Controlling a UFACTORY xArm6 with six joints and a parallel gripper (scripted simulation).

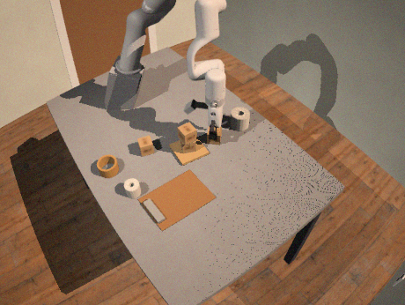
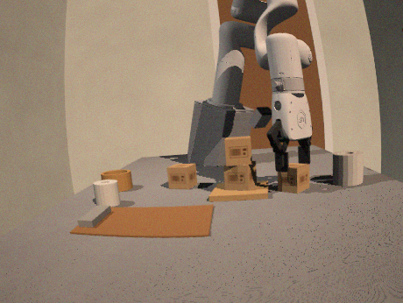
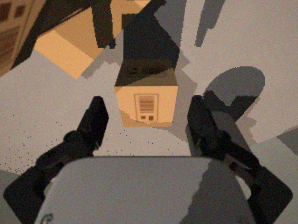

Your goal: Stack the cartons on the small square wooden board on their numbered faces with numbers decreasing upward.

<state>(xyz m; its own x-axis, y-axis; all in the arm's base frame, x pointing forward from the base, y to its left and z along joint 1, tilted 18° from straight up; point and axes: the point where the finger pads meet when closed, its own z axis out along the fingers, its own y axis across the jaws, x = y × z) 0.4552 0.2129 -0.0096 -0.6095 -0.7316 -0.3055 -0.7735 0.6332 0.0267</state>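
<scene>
Two cartons stand stacked, the upper (image 1: 187, 131) on the lower (image 2: 238, 177), on the small wooden board (image 1: 190, 152). A third carton (image 1: 145, 145) sits on the table to the board's left. The fourth carton sits on the table just right of the board, and shows in the exterior view (image 2: 294, 177) and the wrist view (image 3: 147, 98). My gripper (image 2: 290, 164) is open, lowered over this carton with a finger on either side of it, not touching. In the wrist view my gripper's fingers straddle the carton's near face with gaps on both sides.
A white roll (image 1: 240, 118) stands right of the gripper. An orange ring (image 1: 107, 166) and a small white roll (image 1: 132, 188) sit at the left. A large orange mat (image 1: 178, 198) with a grey block (image 1: 154, 210) lies in front.
</scene>
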